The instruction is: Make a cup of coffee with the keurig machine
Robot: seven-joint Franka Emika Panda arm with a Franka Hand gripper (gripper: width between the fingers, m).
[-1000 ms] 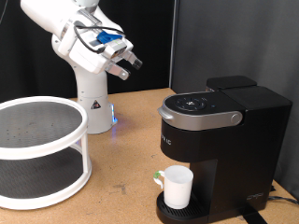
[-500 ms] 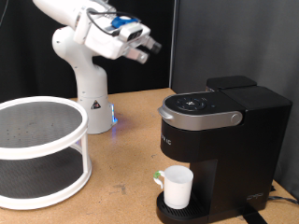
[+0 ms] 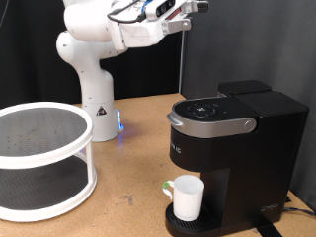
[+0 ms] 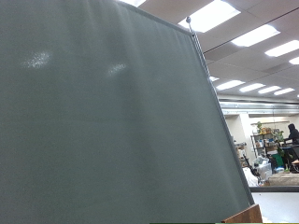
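Observation:
The black keurig machine (image 3: 233,148) stands on the wooden table at the exterior view's right, with its lid down. The white cup (image 3: 187,197) stands on the drip tray under the brew head. My gripper (image 3: 197,8) is high up at the exterior view's top edge, above and behind the machine, far from both and touching nothing. Nothing shows between its fingers. The wrist view shows only a dark curtain (image 4: 103,121), ceiling lights and part of the room beyond; the fingers, the cup and the machine are out of that view.
A white two-tier round rack (image 3: 39,163) stands at the exterior view's left. The white arm base (image 3: 96,104) stands behind it on the table (image 3: 133,163). A dark curtain hangs behind everything.
The arm has swung up and towards the exterior view's right; the gripper rose from mid-height left of the machine to the top edge. Cup and machine have not moved.

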